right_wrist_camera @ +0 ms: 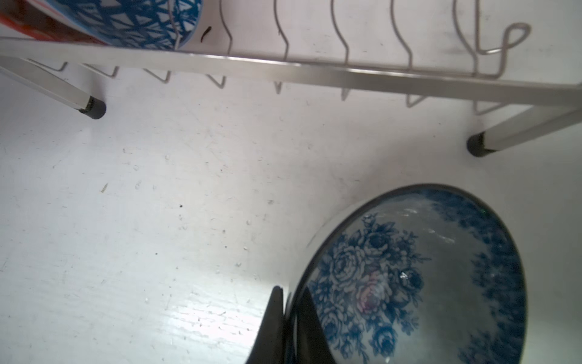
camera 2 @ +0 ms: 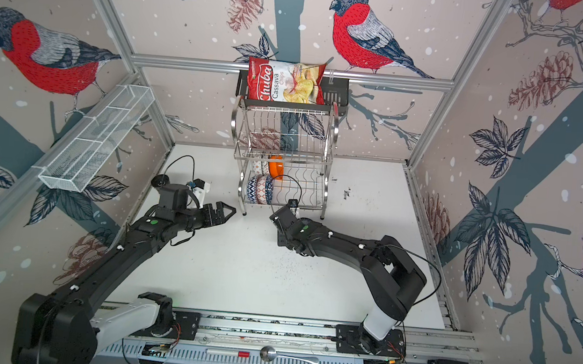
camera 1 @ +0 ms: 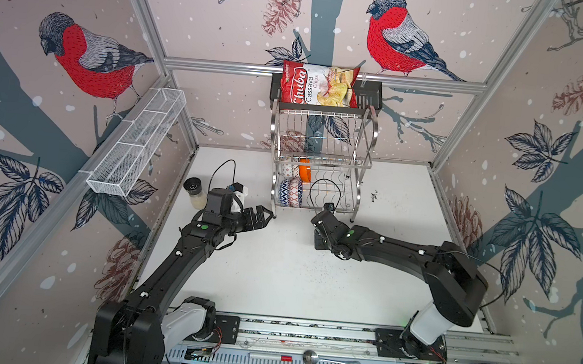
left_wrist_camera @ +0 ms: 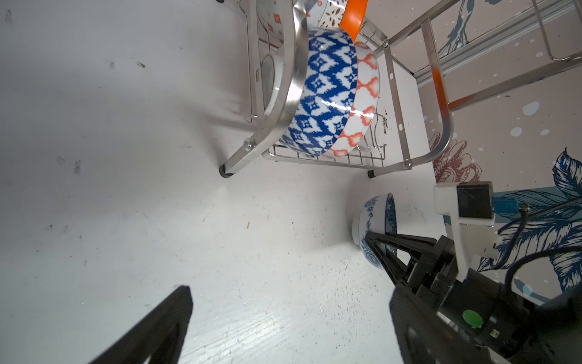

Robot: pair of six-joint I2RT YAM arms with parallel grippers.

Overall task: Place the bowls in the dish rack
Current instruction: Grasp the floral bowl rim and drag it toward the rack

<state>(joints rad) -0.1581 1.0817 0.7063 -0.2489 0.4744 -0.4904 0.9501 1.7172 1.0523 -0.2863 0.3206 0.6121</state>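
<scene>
White tabletop (camera 1: 273, 279); right pincer (right_wrist_camera: 289, 293) clamps blue-floral bowl (right_wrist_camera: 409, 277) rim; left pincer (camera 1: 267, 212) wide, empty.

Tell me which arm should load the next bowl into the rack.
Right. The right hand grips the floral bowl by its rim, just in front of the rack, whose lower shelf has free slots. The left hand is open and empty.
</scene>
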